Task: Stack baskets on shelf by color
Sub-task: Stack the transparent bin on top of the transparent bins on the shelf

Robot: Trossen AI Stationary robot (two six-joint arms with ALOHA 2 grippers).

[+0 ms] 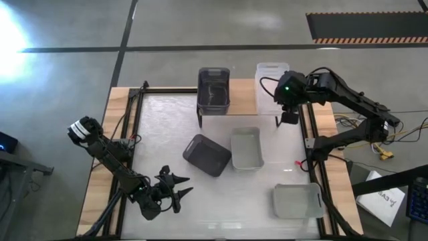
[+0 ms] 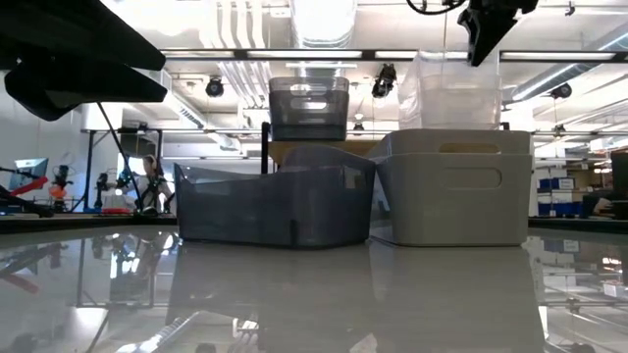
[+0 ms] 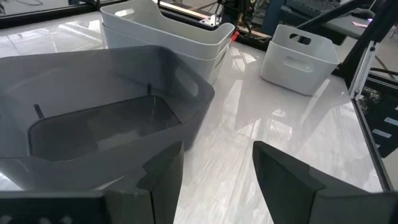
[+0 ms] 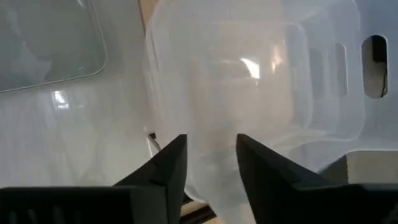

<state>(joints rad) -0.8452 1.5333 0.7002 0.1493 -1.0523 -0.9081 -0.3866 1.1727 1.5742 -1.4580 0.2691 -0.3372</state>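
Far left, near the front corner of the glossy white surface (image 1: 167, 114): left claw (image 1: 175, 189), fingers apart, empty, pointing toward the tilted dark grey rounded plastic basket (image 1: 207, 154) just ahead. Touching that one at its side: light grey shallow plastic basket (image 1: 247, 148), apparently two nested, judging by the doubled rim in the left wrist view. Up on the small light-wood shelf (image 1: 243, 97) at the far edge: second dark grey basket (image 1: 213, 88), seemingly empty, then the clear rounded plastic basket (image 1: 271, 86) at its right end. Just above the clear basket's near rim: right claw (image 1: 289, 117), fingers apart, gripping nothing, rim lying between them in the right wrist view. Front right, well apart: another light grey basket (image 1: 297, 201), empty. Likely step: settling or releasing the clear one on the shelf. Best done by lifting straight up, fingers kept wide, clear of the thin wall, avoiding any drag toward the shelf edge
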